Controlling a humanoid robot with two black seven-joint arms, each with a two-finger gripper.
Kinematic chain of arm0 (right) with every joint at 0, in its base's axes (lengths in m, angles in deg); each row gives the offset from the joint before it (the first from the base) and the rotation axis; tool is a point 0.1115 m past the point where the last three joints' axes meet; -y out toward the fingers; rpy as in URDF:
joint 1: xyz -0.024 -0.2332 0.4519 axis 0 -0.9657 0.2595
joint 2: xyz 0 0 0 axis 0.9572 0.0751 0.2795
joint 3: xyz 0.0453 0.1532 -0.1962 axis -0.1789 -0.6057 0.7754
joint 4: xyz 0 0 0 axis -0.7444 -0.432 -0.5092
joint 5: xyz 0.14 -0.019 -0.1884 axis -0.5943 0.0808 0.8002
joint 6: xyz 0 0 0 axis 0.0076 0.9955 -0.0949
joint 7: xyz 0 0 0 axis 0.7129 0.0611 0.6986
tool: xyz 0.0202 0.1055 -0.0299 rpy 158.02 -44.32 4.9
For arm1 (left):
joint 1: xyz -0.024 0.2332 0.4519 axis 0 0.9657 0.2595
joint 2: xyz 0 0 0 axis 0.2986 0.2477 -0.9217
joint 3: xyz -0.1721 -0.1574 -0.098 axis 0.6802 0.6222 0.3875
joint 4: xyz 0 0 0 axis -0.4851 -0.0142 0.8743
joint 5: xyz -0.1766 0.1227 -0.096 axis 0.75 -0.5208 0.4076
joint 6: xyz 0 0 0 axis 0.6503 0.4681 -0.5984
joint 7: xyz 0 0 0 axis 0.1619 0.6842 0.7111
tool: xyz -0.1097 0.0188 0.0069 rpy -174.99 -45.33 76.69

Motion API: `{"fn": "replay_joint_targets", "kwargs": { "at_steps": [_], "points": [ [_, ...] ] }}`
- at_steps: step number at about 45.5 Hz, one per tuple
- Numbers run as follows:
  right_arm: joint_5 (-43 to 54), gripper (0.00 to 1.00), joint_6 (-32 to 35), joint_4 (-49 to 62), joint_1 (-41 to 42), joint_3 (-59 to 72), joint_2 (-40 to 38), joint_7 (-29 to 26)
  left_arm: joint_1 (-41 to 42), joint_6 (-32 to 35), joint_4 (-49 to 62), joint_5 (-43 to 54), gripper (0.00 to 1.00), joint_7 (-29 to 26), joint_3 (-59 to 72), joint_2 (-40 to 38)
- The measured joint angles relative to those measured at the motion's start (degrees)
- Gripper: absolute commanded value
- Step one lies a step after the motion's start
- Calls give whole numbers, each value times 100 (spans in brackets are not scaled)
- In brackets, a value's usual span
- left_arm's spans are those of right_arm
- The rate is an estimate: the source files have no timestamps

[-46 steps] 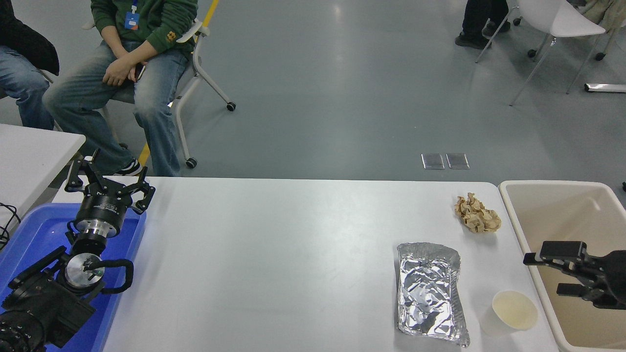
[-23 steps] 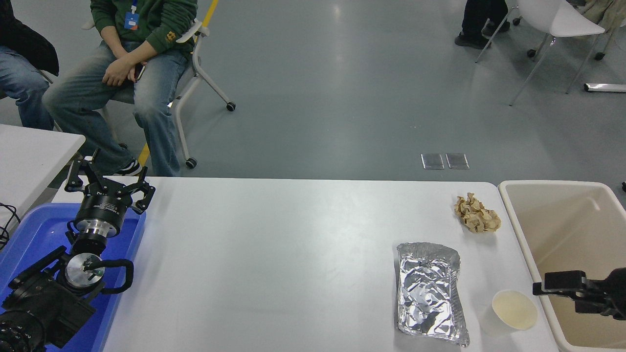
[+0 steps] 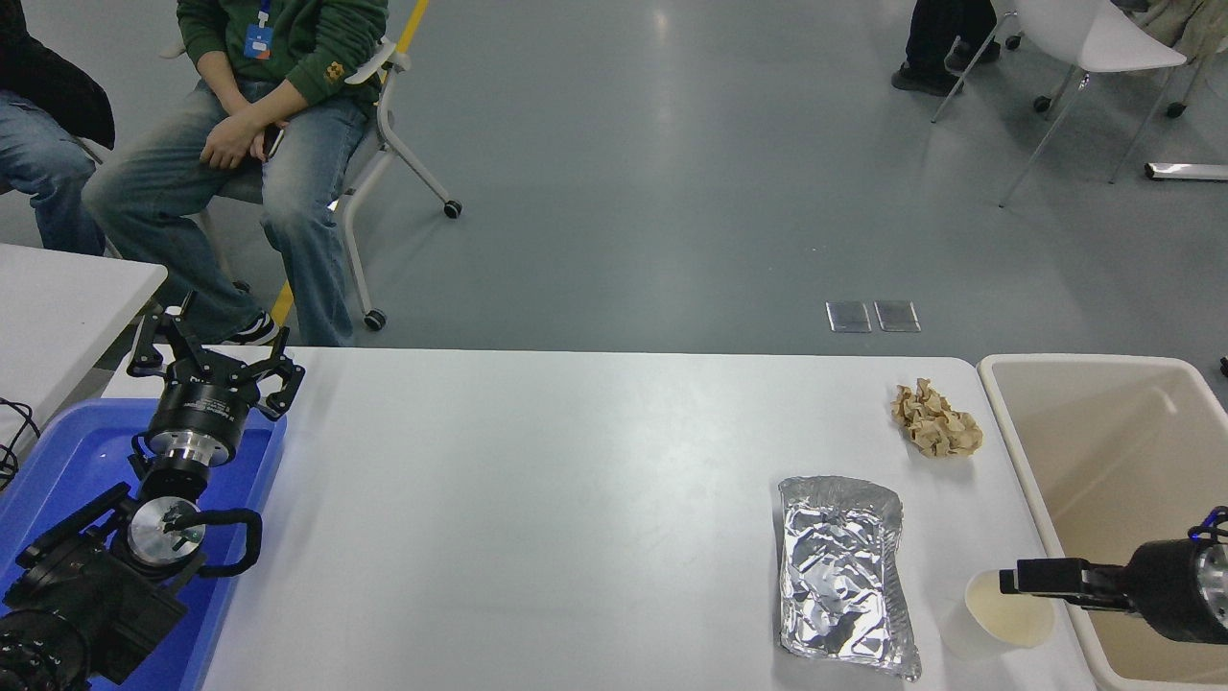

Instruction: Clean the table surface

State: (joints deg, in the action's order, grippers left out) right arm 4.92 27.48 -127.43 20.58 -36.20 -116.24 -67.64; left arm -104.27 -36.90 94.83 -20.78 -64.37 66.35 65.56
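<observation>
Fingers of the right gripper (image 3: pixel 1019 579) are now reaching over the rim of the paper cup (image 3: pixel 1000 616), after coming down and leftward from above the beige bin (image 3: pixel 1017 461) during the last second. They are pointing left, seen edge-on, so I cannot tell whether they are wide or narrow, and they are not holding anything yet. I judge that the cup is being chosen as the first piece to clear.

Three pieces are lying on the right part of the tabletop (image 3: pixel 537 499): the cup near the front edge, the crumpled foil tray (image 3: pixel 842 574) just beside it on the left, and the crumpled brown paper (image 3: pixel 936 419) farther away. The foil is close enough to be bumped. The left gripper (image 3: pixel 213 360) is parked with spread fingers over the blue tray (image 3: pixel 58 451) at the far left. People are sitting beyond the tabletop.
</observation>
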Motion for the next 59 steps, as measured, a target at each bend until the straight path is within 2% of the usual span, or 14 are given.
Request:
{"fn": "replay_joint_targets", "kwargs": {
  "at_steps": [28, 39, 46, 49, 53, 59],
  "points": [
    [173, 100, -183, 120, -223, 1, 88, 8, 0, 0, 0, 0, 100, 0, 0, -2],
    [224, 97, -327, 203, -240, 8, 194, 9, 0, 0, 0, 0, 100, 0, 0, 0],
    [326, 81, -399, 249, -291, 11, 244, 12, 0, 0, 0, 0, 100, 0, 0, 1],
    [386, 67, -433, 266, -317, 11, 258, 17, 0, 0, 0, 0, 100, 0, 0, 1],
    [502, 43, -467, 277, -340, 11, 267, 61, 0, 0, 0, 0, 100, 0, 0, 1],
    [682, 29, -488, 313, -364, 16, 278, 151, 0, 0, 0, 0, 100, 0, 0, 1]
  ]
}}
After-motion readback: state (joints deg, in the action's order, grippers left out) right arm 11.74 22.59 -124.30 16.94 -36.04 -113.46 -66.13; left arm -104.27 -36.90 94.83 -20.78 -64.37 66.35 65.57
